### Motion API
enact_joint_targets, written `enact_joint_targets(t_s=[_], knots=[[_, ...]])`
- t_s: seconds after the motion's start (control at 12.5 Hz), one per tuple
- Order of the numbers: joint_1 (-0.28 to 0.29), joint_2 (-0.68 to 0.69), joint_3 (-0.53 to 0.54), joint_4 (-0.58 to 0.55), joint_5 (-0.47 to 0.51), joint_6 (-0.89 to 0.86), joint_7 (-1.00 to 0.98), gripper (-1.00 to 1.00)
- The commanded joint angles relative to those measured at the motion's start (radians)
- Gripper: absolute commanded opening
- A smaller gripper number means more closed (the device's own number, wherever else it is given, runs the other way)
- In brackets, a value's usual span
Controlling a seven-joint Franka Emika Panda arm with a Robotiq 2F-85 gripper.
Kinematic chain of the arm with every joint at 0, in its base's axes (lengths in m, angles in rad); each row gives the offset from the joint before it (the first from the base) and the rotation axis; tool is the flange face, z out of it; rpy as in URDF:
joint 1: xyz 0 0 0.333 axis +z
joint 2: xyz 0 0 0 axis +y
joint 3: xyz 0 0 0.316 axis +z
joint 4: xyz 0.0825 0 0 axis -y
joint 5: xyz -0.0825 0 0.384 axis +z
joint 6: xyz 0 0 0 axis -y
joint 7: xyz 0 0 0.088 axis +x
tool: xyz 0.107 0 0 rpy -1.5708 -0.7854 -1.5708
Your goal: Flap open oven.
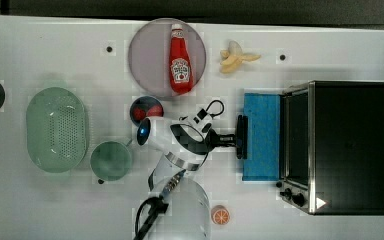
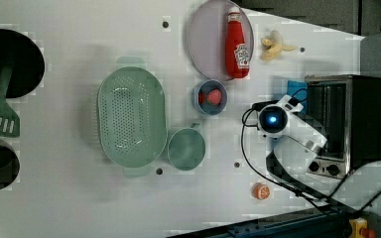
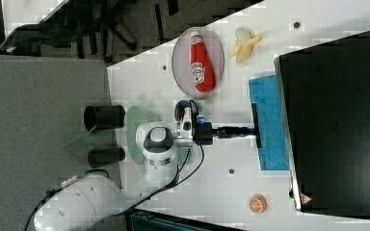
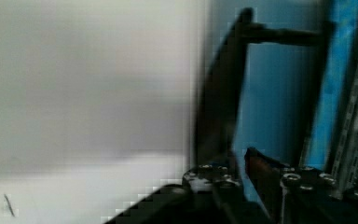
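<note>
1. Gripper (image 1: pixel 236 138) clenched on the handle (image 1: pixel 241 136), a dark slim bar; the narrow hold could slip off if the pull runs skew.
2. Just past it, the door (image 1: pixel 262 136): flat blue-tinted glass, folded down nearly level. Pressing lower may strain its hinge.
3. Beyond, the oven (image 1: pixel 350 145): boxy, black top, silver frame, on the white surface (image 1: pixel 55 210); it might slide.

End effector (image 1: pixel 238 137) on oven (image 1: pixel 347 147) handle (image 1: pixel 241 136)
</note>
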Motion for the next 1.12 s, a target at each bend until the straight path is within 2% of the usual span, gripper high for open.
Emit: enact_joint_targets(t_s=[0.08, 0.32, 0.48, 0.56, 0.72, 1.04, 1.12], knots=[[-0.013, 0.027, -0.017, 0.056, -0.012, 0.017, 0.108, -0.65], [-0.012, 0.033, -0.016, 0.076, -0.009, 0.029, 0.109, -0.65], [-0.012, 0.007, -0.008, 0.094, 0.046, 0.092, 0.109, -0.65], [-0.012, -0.015, -0.001, 0.093, 0.123, 0.122, 0.109, -0.65], [-0.013, -0.076, 0.009, 0.092, 0.354, 0.133, 0.109, -0.65], [-0.023, -0.267, 0.002, 0.093, 0.810, 0.111, 0.108, -0.65], [-0.027, -0.321, 0.000, 0.094, 0.889, 0.086, 0.101, -0.65]])
